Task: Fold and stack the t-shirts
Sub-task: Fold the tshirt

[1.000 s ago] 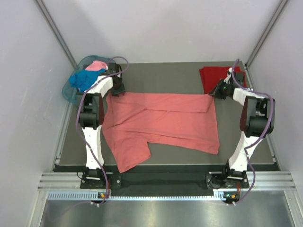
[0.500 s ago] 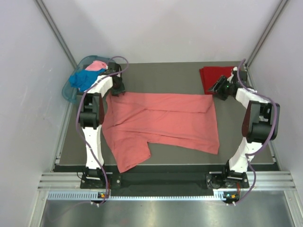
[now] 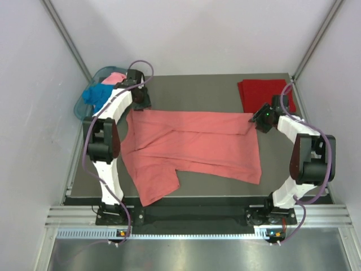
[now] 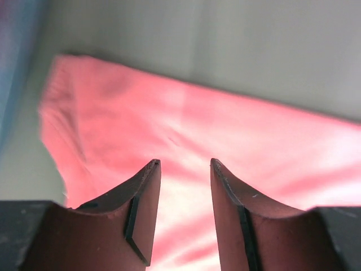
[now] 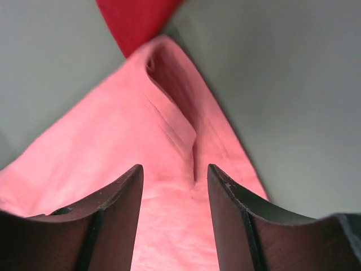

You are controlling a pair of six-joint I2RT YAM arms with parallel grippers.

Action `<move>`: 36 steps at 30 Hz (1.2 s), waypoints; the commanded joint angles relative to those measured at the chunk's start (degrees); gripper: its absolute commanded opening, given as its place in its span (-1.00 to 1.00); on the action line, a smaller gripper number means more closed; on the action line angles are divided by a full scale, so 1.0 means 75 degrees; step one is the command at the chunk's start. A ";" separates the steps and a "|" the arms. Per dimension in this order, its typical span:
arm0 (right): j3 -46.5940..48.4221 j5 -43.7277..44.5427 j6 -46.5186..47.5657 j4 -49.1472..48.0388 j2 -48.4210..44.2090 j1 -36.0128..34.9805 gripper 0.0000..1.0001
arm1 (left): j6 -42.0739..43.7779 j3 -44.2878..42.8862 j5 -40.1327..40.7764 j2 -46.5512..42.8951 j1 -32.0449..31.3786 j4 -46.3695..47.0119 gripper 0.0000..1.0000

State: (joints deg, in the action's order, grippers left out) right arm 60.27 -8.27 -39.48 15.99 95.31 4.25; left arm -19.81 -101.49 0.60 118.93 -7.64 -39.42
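A salmon-coral t-shirt (image 3: 192, 147) lies spread across the middle of the table, one part folded over along its far edge. My left gripper (image 3: 139, 105) hovers open over its far left corner, with only pink cloth (image 4: 186, 124) showing between the fingers (image 4: 144, 192). At the far right corner, my right gripper (image 3: 260, 119) stands open over a fold in the cloth (image 5: 141, 130), nothing held. A folded dark red t-shirt (image 3: 260, 93) lies at the back right, its tip (image 5: 135, 20) just beyond that corner. Bright blue (image 3: 95, 94) and light pink (image 3: 115, 77) t-shirts sit bunched at the back left.
A translucent teal basket (image 3: 79, 110) holds the blue and pink shirts off the table's back left corner. White walls close in on three sides. The salmon shirt's near left part hangs toward the table's front edge (image 3: 197, 197).
The right gripper has opened and shifted slightly away from the red shirt, over the salmon shirt's far right corner. The left arm's elbow has shifted left; its gripper stays near the far left corner.
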 commanded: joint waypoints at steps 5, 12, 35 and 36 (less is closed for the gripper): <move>-0.0114 0.0938 -0.0992 -0.0373 0.0171 -0.0508 0.03 | -0.0124 0.1249 -0.1228 -0.1829 -0.0552 0.0533 -0.09; -0.0079 0.1056 -0.1181 -0.0597 0.0511 -0.0883 0.02 | -0.0124 0.1287 -0.1182 -0.2065 -0.0540 0.0463 -0.09; -0.0067 0.0670 -0.1638 -0.2073 0.0558 -0.1328 -0.01 | -0.0171 0.1263 -0.1147 -0.1796 -0.0552 0.0510 -0.09; -0.0079 0.0565 -0.1649 -0.2410 0.0546 -0.1329 -0.01 | -0.0171 0.1263 -0.1135 -0.1784 -0.0552 0.0498 -0.09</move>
State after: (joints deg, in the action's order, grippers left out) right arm 59.35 -1.52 -50.68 6.07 101.41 -4.80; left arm -20.88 -91.77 -7.29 105.80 -11.75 -38.02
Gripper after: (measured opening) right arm 0.498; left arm 0.456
